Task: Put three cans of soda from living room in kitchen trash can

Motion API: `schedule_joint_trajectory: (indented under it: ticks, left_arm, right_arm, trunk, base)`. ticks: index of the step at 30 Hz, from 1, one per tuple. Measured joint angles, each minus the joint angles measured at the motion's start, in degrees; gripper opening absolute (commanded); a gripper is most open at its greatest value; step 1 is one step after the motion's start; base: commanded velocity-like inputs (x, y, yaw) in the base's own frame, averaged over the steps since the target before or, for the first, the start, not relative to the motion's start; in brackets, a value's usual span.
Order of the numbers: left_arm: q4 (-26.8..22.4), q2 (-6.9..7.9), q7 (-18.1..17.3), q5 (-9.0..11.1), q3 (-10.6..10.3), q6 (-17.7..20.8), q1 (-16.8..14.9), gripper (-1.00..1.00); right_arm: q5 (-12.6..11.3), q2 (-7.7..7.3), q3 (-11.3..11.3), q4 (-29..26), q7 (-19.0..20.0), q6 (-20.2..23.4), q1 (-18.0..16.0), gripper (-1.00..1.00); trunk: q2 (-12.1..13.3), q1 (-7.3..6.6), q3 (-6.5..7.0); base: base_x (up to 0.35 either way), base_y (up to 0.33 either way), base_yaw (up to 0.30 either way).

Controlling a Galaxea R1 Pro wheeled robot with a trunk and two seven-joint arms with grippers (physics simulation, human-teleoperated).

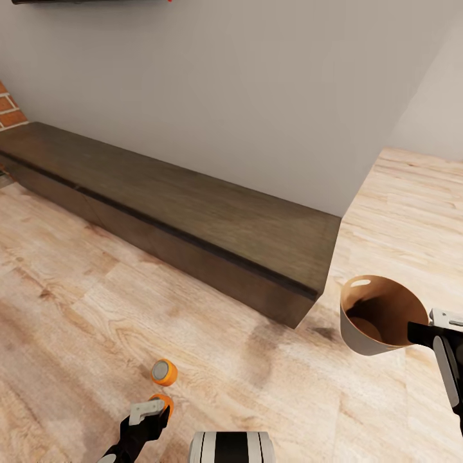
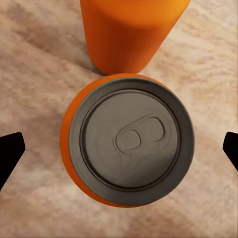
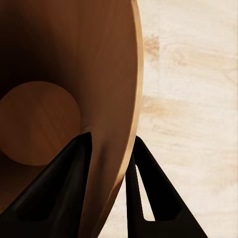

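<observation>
Hovering my left pincer [image 2: 119, 148] straight over an upright soda can [image 2: 128, 140] on the plank floor [image 1: 77, 308], I have the fingers spread wide, one to each side of the can and touching nothing. A second can [image 2: 130, 32] stands just beyond the first, nearly against it. In the head view the pair sits near my left side, the farther can [image 1: 164, 372] in plain sight and the nearer one [image 1: 162, 402] partly behind my left pincer [image 1: 149, 415]. I can make out only these two cans.

My right pincer [image 3: 109, 186] is clenched on the wall of the bin [image 3: 106, 89], one finger inside and one outside, holding it off the floor at my right with its mouth tipped toward me. The bin [image 1: 376, 315] looks bare inside as far as I can see into it, so I judge no can has gone in yet: grasping, dropping and the trip to the kitchen all remain.

Far ahead runs a long low dark table [image 1: 193, 206] against the grey wall [image 1: 244, 83], with a strip of red brick [image 1: 9, 109] at the far left. Nothing lies between my fingers and the can; the neighbouring can, so close behind, is what I might knock over while closing.
</observation>
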Motion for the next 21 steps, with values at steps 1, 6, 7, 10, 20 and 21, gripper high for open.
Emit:
schedule_joint_trajectory:
  ticks: [1, 6, 7, 10, 20, 21]
  left_arm:
    - [0.0, 0.0, 0.0, 0.0, -0.01, 0.0, 0.0, 1.0]
    - [0.0, 0.0, 0.0, 0.0, 0.0, 0.0, 0.0, 1.0]
    - [0.0, 0.0, 0.0, 0.0, -0.01, 0.0, 0.0, 1.0]
    - [0.0, 0.0, 0.0, 0.0, -0.05, 0.0, 0.0, 1.0]
    - [0.0, 0.0, 0.0, 0.0, 0.01, 0.0, 0.0, 1.0]
    - [0.0, 0.0, 0.0, 0.0, -0.02, 0.0, 0.0, 1.0]
  right_arm:
    - [0.01, 0.01, 0.0, -0.02, 0.0, 0.0, 0.0, -1.0]
    - [0.02, 0.03, 0.0, -0.03, 0.0, 0.0, 0.0, -1.0]
    - [0.01, 0.02, 0.0, -0.03, 0.0, 0.0, 0.0, -1.0]
    - [0.11, 0.02, 0.0, -0.05, 0.0, 0.01, 0.0, -1.0]
    - [0.0, 0.02, 0.0, -0.07, 0.0, 0.0, 0.0, -1.0]
    - [-0.02, 0.03, 0.0, -0.08, 0.0, 0.0, 0.0, -1.0]
  trunk:
    - [0.0, 0.0, -0.03]
    - [0.0, 0.0, -0.1]
    - [0.0, 0.0, -0.1]
    - [0.0, 0.0, -0.11]
    - [0.0, 0.0, -0.12]
    - [0.0, 0.0, -0.13]
  base:
    - [0.0, 0.0, 0.0]
    - [0.002, 0.0, 0.0]
    - [0.064, 0.0, 0.0]
    - [0.14, 0.0, 0.0]
    - [0.054, 0.0, 0.0]
    - [0.005, 0.0, 0.0]
